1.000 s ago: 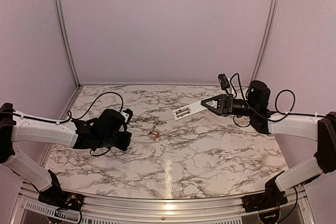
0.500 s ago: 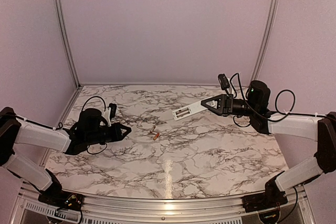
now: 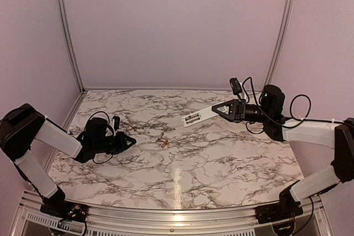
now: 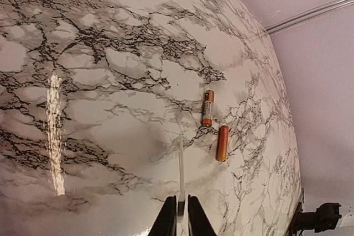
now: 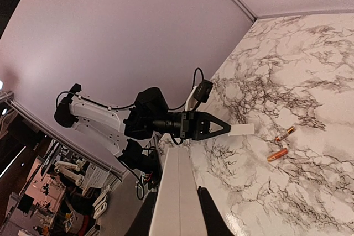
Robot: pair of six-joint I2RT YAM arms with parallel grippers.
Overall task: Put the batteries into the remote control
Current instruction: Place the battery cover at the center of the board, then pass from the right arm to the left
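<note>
**Overhead and wrist views.** The right gripper is pinched on one end of the remote control, which it holds over the marble table just right of centre. From the right wrist only the remote's white body shows, running out of frame between the fingers; screen and buttons are hidden. In the overhead view the recessed slot faces up, but it is too small to tell whether anything sits in it.

The left gripper, low at the left, is pressed together on a thin white strip, possibly the slot's cover. From the left wrist the strip is edge-on and barely visible, and the fingers are cut off by the lower border.

The two batteries lie loose on the table left of centre, just beside each other and between the grippers. Bare marble surrounds them. The back wall and side rails stand well apart.
</note>
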